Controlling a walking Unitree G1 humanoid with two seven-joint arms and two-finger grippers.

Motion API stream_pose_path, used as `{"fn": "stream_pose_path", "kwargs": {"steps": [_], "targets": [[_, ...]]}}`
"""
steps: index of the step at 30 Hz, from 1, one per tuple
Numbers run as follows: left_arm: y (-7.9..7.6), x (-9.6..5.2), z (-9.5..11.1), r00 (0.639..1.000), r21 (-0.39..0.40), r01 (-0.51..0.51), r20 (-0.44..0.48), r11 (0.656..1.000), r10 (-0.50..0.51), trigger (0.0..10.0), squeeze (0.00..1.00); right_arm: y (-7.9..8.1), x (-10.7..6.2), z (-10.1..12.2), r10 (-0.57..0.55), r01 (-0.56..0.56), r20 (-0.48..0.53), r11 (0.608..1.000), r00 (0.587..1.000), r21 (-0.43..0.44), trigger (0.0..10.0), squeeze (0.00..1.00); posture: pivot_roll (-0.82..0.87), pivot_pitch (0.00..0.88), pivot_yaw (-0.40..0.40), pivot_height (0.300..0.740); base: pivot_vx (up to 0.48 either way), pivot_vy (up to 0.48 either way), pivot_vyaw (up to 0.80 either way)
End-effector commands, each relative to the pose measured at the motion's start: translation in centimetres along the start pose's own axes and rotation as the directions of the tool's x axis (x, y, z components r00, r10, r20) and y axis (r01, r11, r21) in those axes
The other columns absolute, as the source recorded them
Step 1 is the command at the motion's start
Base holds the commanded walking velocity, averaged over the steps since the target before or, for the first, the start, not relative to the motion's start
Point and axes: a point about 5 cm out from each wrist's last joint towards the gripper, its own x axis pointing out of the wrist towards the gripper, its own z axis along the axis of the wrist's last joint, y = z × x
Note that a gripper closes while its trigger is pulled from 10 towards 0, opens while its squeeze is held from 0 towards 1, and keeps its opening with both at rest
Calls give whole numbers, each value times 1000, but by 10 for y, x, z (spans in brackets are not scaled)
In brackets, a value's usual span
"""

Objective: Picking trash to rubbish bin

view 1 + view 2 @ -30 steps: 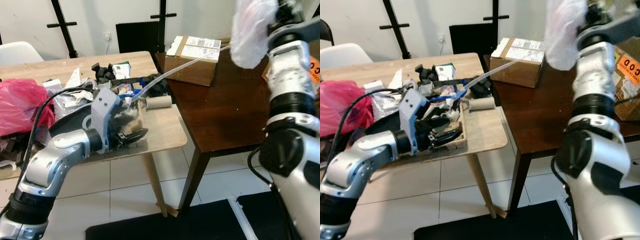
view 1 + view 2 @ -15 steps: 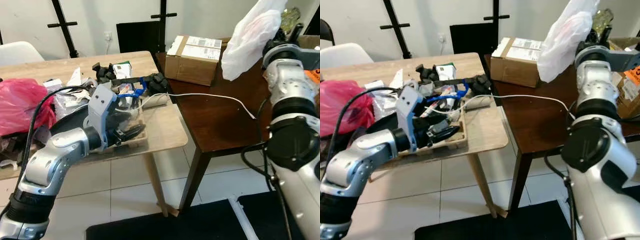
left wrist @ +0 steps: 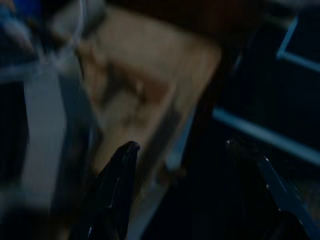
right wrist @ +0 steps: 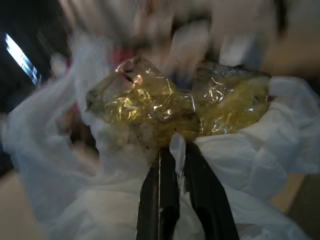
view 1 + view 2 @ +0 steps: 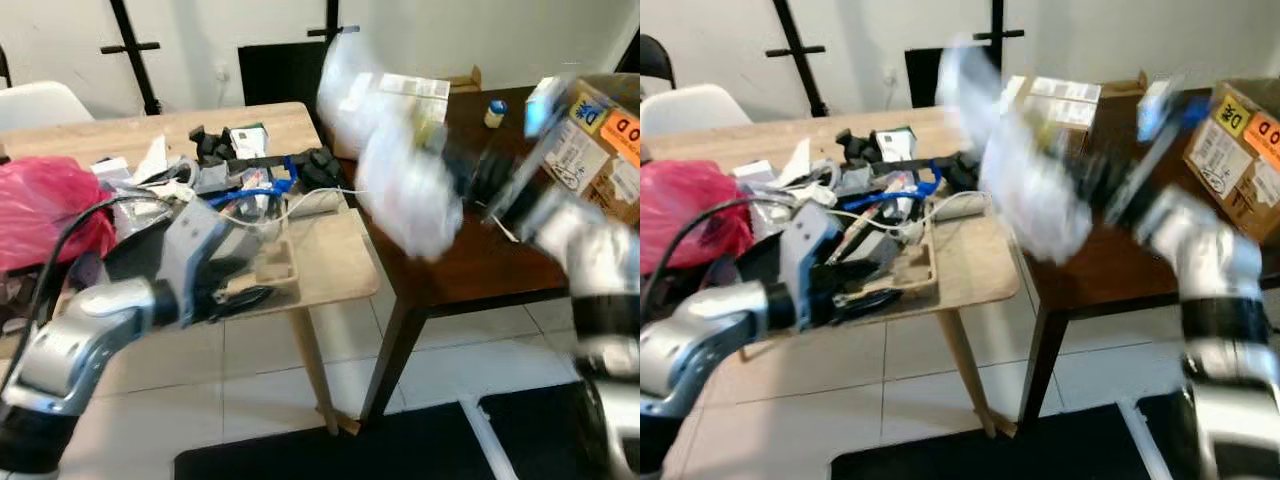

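The right hand (image 4: 175,150) is clenched on a white plastic bag (image 4: 240,150) holding crumpled yellowish wrapping (image 4: 165,102), its two black fingers pinching the bag's rim. In the head views the bag (image 5: 405,180) hangs blurred over the dark bench (image 5: 470,265), near the edge where it meets the light wooden bench (image 5: 330,265). The left hand (image 5: 250,295) hovers at the light bench's front edge (beside a wooden tray (image 5: 275,270)), fingers spread and grasping nothing. Clutter and a red bag (image 5: 45,210) crowd that bench; cardboard boxes (image 5: 600,150) stand on the dark one.
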Motion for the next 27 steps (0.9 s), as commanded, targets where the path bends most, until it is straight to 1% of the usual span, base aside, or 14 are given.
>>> {"fn": "stream_pose_path", "kwargs": {"steps": [1,3,5,6,7,9,13,17,18,19,20,21,25,27], "targets": [[-6,-3,3,999,52,32,-10,998,-32,10000,0,18,5,9,103,-104,-18,993,994,-63,0,0,-2,102,42,740,0,0,0],[-6,-3,1,1000,42,7,6,999,-7,10000,0,24,2,9,120,-119,18,991,993,-56,0,0,-1,104,42,740,0,0,0],[3,2,15,982,25,-127,141,992,123,10000,0,20,3,18,44,-40,103,998,994,-45,0,0,-3,108,44,740,0,0,0],[3,2,15,982,25,-127,141,992,123,10000,0,20,3,18,44,-40,103,998,994,-45,0,0,-3,108,44,740,0,0,0],[4,5,22,968,-6,-151,203,988,149,10000,0,19,3,22,28,-24,139,999,990,-33,0,0,-4,109,43,740,0,0,0],[-8,11,24,968,-26,-77,236,997,81,10000,0,31,2,21,90,-88,144,996,985,-20,0,0,-4,108,42,740,0,0,0],[-36,12,1,984,3,135,117,991,-134,10000,0,51,-7,-3,197,-198,-15,980,980,-25,0,0,-10,111,38,740,0,0,0],[-60,4,-25,952,-30,304,-13,952,-305,10000,0,63,-20,-35,243,-246,-213,969,946,12,0,0,-14,113,37,740,0,0,0],[-60,4,-25,952,-30,304,-13,952,-305,10000,0,63,-20,-35,243,-246,-213,969,946,12,0,0,-14,113,37,740,0,0,0],[-64,3,-34,945,-31,318,-65,948,-319,10000,0,66,-22,-47,247,-249,-277,968,929,29,0,0,-16,114,37,740,0,0,0],[-66,3,-57,931,-21,313,-192,950,-311,10000,0,69,-27,-76,236,-233,-409,971,881,59,0,0,-16,114,37,740,0,0,0],[-67,3,-66,924,-19,306,-235,952,-302,10000,0,69,-29,-87,226,-218,-450,973,864,71,0,0,-17,114,35,740,0,0,0],[-68,4,-76,916,-22,299,-273,954,-294,10000,0,68,-30,-100,203,-190,-495,979,845,77,0,0,-17,114,35,740,0,0,0],[-70,3,-86,908,-55,285,-304,957,-289,10000,0,66,-33,-116,178,-155,-535,984,826,88,0,0,-21,114,39,740,0,0,0]]}}
